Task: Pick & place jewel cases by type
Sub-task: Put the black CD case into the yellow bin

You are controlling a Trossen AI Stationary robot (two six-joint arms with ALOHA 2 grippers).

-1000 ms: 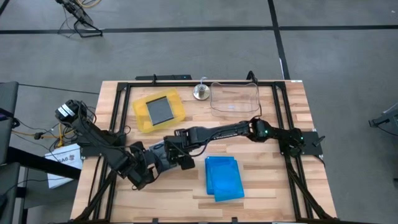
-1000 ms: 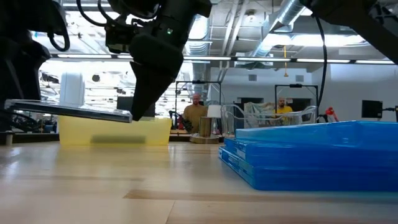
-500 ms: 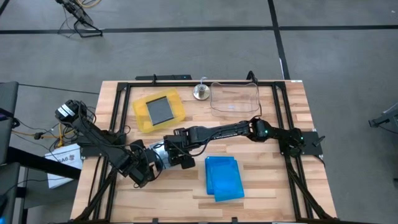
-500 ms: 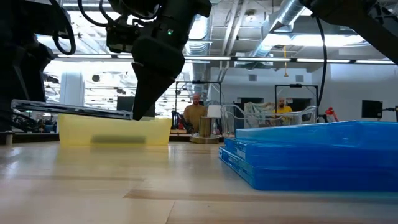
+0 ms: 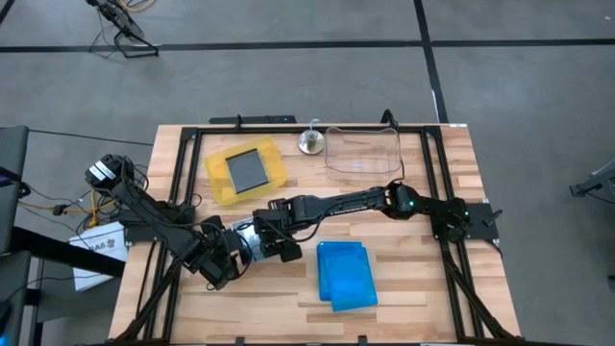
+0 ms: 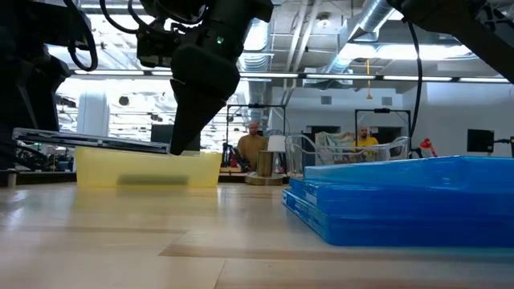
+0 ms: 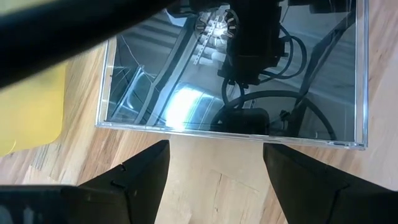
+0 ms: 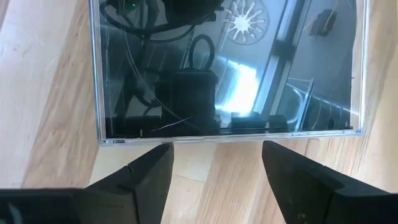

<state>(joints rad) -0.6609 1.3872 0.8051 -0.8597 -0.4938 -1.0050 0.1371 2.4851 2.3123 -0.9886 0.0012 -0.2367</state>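
Note:
A clear-grey jewel case (image 5: 252, 240) with a dark mirror-like insert hangs above the table's middle left, nearly level in the low view (image 6: 96, 143). My left gripper (image 7: 216, 144) stands open at the case's left-hand edge. My right gripper (image 8: 214, 146) stands open at the opposite edge. A stack of blue jewel cases (image 5: 346, 274) lies flat on the table near the front. Another clear-grey case (image 5: 248, 170) lies in the yellow tray (image 5: 219, 183). My left gripper meets the case's edge (image 7: 186, 129) with both spread fingertips (image 7: 158, 149), slanting down from the table's left; the edge runs across both. The case is clear of the table. Whether the tips press the edge or bear it from below, I cannot tell. My right gripper meets the opposite edge (image 8: 186, 138) with both spread fingertips (image 8: 163, 152), slanting down from the table's right. In the low view its finger (image 6: 189, 112) ends at the case's right end (image 6: 167, 148). The case spans nearly level between my two grippers.
A clear plastic tub (image 5: 363, 152) stands at the back, with a small round metal thing (image 5: 309, 142) beside it. The yellow tray sits back left. People (image 6: 255, 144) show in the room beyond the table. Bare wood lies along the front left and right.

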